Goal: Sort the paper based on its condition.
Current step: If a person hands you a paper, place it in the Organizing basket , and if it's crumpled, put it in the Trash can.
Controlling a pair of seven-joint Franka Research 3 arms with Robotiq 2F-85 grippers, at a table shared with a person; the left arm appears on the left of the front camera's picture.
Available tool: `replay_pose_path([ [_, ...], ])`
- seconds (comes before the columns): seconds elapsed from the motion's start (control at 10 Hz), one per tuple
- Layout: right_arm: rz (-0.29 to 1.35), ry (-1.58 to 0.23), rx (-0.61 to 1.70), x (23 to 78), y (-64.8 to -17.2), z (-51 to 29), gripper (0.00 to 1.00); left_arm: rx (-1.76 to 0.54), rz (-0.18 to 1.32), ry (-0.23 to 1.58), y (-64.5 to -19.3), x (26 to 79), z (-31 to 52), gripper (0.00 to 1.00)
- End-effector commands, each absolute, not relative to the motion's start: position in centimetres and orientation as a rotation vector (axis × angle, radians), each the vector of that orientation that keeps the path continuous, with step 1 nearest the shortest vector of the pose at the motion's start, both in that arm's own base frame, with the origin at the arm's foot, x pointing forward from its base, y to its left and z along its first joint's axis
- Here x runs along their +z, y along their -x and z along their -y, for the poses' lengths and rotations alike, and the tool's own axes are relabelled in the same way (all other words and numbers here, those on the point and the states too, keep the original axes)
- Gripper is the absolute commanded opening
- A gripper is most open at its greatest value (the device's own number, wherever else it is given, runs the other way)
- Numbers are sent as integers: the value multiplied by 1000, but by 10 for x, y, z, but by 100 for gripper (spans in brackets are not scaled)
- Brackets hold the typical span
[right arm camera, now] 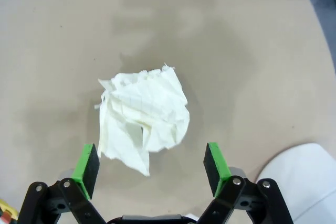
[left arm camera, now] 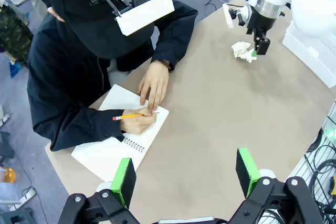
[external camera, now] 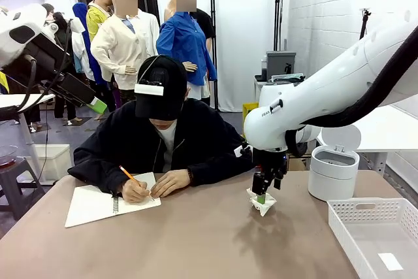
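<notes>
Nearest the lens spreads the beige table (external camera: 196, 240), and on it, right of the middle, lies the task's thing: a crumpled ball of white paper (external camera: 263, 204).

Behind the ball and to the robot's left sits a person in a black jacket and cap (external camera: 163, 142), bent over the table. The white right arm (external camera: 313, 102) hangs straight above the ball. To the ball's right and nearer the camera stands a white slatted plastic basket (external camera: 372, 227). Right of the ball and a little farther back is a round white lidded bin (external camera: 333, 171).

Well to the ball's left lies an open white spiral notebook (external camera: 98, 204), where the person's hand holds an orange pencil (external camera: 128, 176).

The right gripper (right arm camera: 150, 156) straddles the ball with its jaws spread wide and grips nothing. The left gripper (left arm camera: 185, 171) hangs well apart from the ball, jaws wide too and empty.
</notes>
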State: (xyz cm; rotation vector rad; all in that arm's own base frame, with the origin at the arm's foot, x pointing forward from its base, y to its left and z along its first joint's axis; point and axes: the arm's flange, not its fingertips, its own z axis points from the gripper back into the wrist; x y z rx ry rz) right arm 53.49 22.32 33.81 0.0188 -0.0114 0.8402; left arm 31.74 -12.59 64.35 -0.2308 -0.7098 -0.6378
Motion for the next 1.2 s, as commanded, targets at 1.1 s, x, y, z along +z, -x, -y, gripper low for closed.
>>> replay_pose_path([
  [1.1,-17,-32,878,313,-537,-242,100,-636,711,232,-317,644,125,100],
])
